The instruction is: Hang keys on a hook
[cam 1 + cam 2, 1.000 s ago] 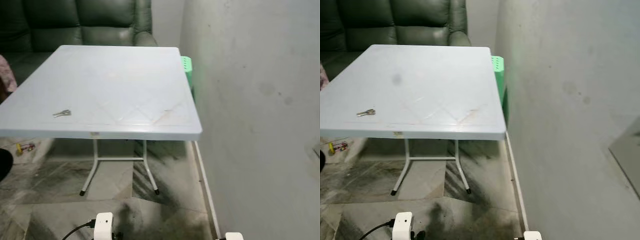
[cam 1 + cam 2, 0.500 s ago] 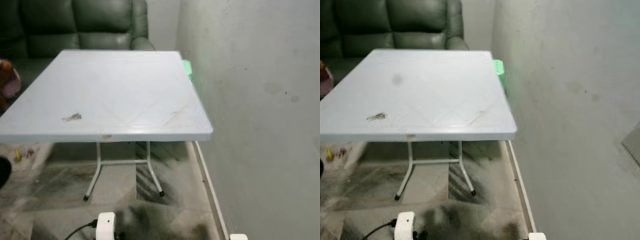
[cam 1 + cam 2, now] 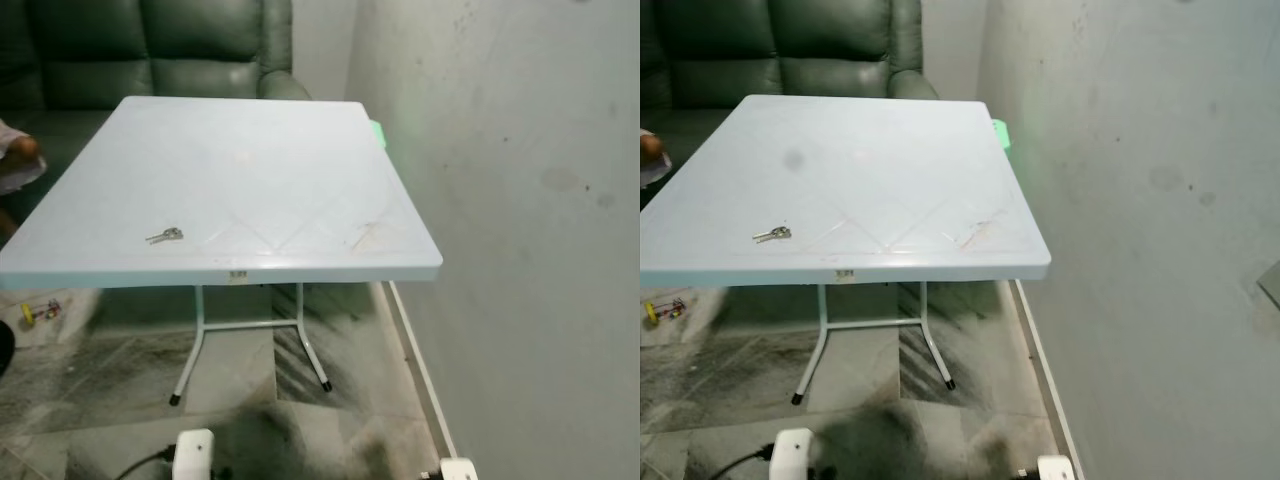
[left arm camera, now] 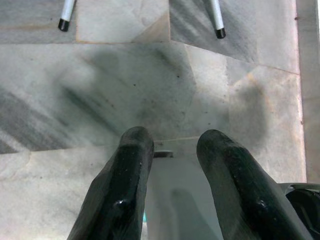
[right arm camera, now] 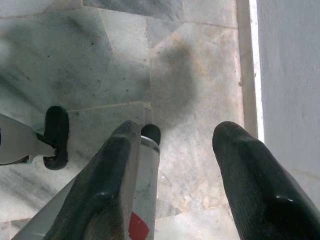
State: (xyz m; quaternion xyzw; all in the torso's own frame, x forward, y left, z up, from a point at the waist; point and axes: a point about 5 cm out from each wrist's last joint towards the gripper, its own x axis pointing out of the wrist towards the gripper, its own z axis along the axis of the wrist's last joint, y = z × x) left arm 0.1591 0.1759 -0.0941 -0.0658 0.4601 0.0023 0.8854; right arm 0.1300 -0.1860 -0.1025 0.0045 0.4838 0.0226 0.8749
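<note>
A small bunch of silver keys (image 3: 165, 236) lies flat near the front left of the pale blue table (image 3: 300, 150). Both arms hang low over the marble floor, well below and in front of the table edge. In the left wrist view, my left gripper (image 4: 175, 137) points down at the floor, its two black fingers apart with nothing between them. My right gripper (image 5: 179, 130) also points at the floor beside the wall's skirting and is open and empty.
A dark green sofa (image 3: 150, 50) stands behind the table. A bare grey wall (image 3: 540, 200) runs along the right, with a green plastic stool (image 3: 378, 132) between it and the table. A small toy (image 3: 35, 310) lies on the floor at the left. Thin white table legs (image 3: 300, 340) stand ahead.
The camera has shifted, so the table and keys sit further right in the picture. The keys lie in the same place on the table. Both arms still hang low.
</note>
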